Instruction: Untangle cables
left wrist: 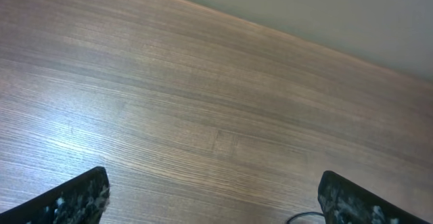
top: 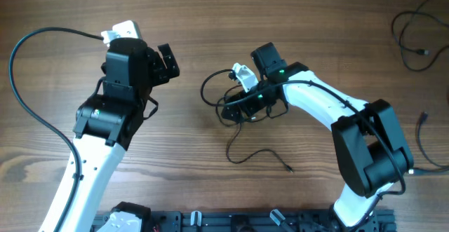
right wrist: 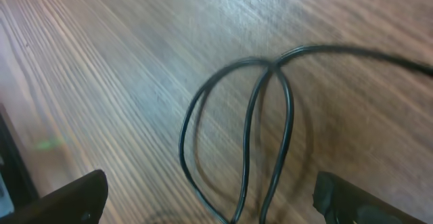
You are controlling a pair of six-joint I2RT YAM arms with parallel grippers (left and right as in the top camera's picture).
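Approach step: the open right end effector hovers over tangled thin black cords on the wooden surface (left end effector, also open, at ten o'clock). Next, probably pinch one loop.

we log: cables black | table warm brown, fine streaked wood grain | left arm and right arm white links, black housings | green light on right arm | wall grey
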